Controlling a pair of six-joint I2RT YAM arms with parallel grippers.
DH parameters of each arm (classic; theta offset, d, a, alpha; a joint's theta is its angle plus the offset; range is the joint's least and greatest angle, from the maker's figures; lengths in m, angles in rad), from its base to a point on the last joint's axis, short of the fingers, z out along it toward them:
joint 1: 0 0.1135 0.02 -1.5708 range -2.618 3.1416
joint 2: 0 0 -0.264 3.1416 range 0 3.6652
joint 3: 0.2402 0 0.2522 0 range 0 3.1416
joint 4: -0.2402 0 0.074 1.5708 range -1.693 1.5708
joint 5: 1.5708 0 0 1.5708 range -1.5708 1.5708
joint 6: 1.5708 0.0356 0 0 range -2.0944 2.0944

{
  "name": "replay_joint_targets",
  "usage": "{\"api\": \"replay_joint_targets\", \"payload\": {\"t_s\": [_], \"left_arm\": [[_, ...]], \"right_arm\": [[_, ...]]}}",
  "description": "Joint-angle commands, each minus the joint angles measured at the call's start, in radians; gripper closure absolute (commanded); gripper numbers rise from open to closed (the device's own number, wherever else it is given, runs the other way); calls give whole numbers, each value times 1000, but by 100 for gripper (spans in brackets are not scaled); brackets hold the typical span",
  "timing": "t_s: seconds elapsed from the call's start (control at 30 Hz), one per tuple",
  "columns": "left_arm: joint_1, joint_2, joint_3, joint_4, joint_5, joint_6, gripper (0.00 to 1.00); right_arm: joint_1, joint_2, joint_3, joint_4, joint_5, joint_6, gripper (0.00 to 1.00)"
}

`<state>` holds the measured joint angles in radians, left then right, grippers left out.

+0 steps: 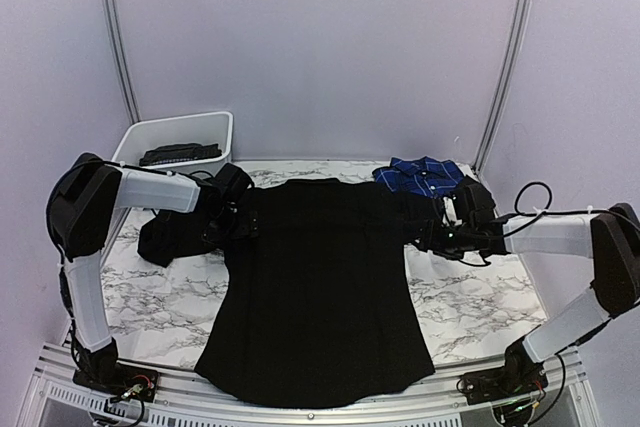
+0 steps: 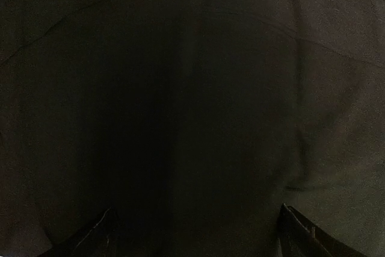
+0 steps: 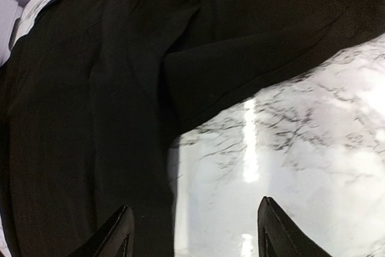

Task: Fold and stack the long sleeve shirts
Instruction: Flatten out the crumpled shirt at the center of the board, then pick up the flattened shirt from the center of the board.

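The large black shirt lies spread flat down the middle of the marble table, its hem at the near edge. Its left sleeve is bunched at the left. The dark blue plaid shirt lies crumpled at the back right. My left gripper hovers over the black shirt's left shoulder; its fingers stand wide apart over black cloth. My right gripper is at the shirt's right armpit, open, its fingertips above the shirt's edge and bare table.
A white plastic bin with a dark object inside stands at the back left. The marble tabletop shows on both sides of the black shirt. Frame posts rise at the back corners.
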<state>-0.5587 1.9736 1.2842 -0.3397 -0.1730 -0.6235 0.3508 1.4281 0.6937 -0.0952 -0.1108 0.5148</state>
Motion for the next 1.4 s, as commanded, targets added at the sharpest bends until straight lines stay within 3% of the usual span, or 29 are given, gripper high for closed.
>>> {"api": "replay_joint_targets", "payload": {"t_s": [0.0, 0.37, 0.73, 1.1, 1.37], "left_arm": [[48, 11, -42, 30, 2, 13, 5], [86, 10, -73, 27, -6, 53, 9], [31, -69, -21, 24, 81, 96, 5], [-32, -151, 50, -17, 125, 97, 5], [-42, -203, 61, -39, 134, 103, 5]], "right_arm": [[-102, 35, 79, 45, -33, -43, 38], [-322, 181, 272, 48, 42, -53, 38], [-396, 492, 704, -91, 238, -120, 36], [-437, 806, 1098, -229, 208, -127, 45], [-451, 901, 1159, -267, 213, -137, 49]]}}
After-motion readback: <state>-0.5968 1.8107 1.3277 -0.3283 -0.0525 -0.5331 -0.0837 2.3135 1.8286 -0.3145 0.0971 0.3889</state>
